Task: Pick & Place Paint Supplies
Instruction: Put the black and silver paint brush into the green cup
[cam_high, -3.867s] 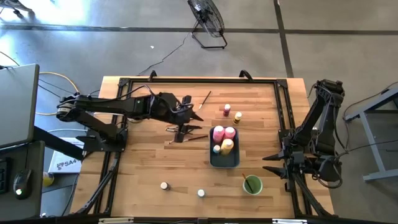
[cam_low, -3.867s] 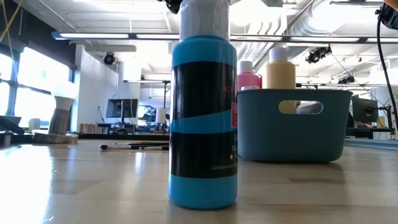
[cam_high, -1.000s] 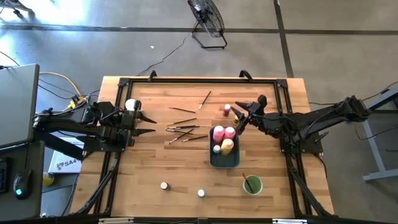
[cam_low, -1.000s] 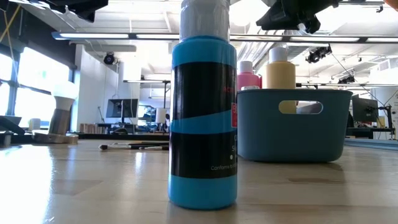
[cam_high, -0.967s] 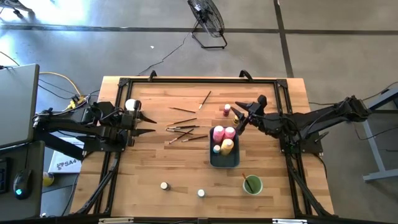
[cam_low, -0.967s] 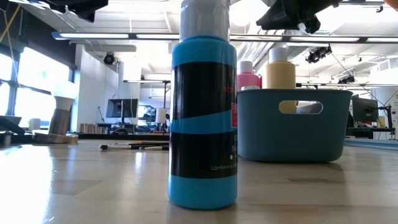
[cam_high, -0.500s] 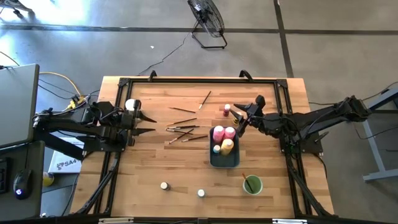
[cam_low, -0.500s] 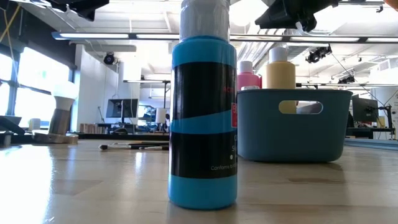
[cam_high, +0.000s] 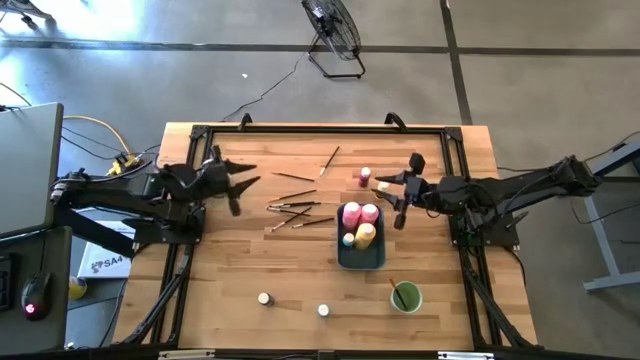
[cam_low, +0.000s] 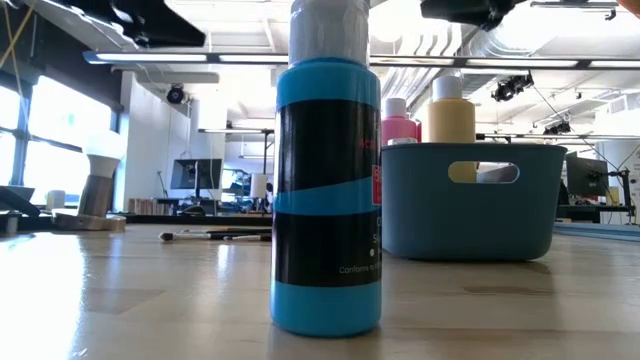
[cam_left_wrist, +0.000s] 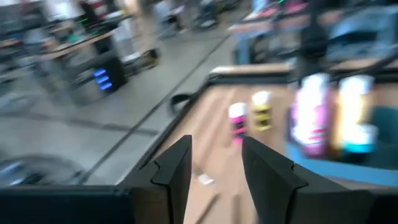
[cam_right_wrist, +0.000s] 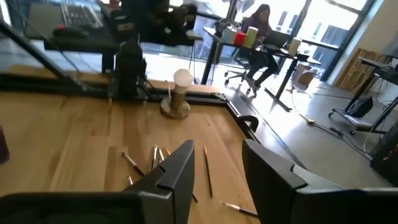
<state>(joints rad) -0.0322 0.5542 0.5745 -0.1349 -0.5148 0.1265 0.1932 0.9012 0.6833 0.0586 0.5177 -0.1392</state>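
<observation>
The blue-grey tray holds two pink bottles, a yellow bottle and a small pale-capped one. A small pink bottle and a small yellow one stand on the table beyond the tray. Thin brushes lie left of the tray. Two capped jars stand near the front edge. My left gripper hovers open, left of the brushes. My right gripper hovers open beside the small bottles. In both wrist views nothing is between the fingers.
A green cup with a brush in it stands near the front right. A wooden stand with a white ball sits at the table's left side. A black frame rims the table. A person sits at a desk beyond it.
My left gripper has moved left, away from the brushes, and its wrist has swung and rolled so the fingers lie differently. My right gripper has rolled and turned above the small bottles. Neither has shut or taken hold. No object has moved.
</observation>
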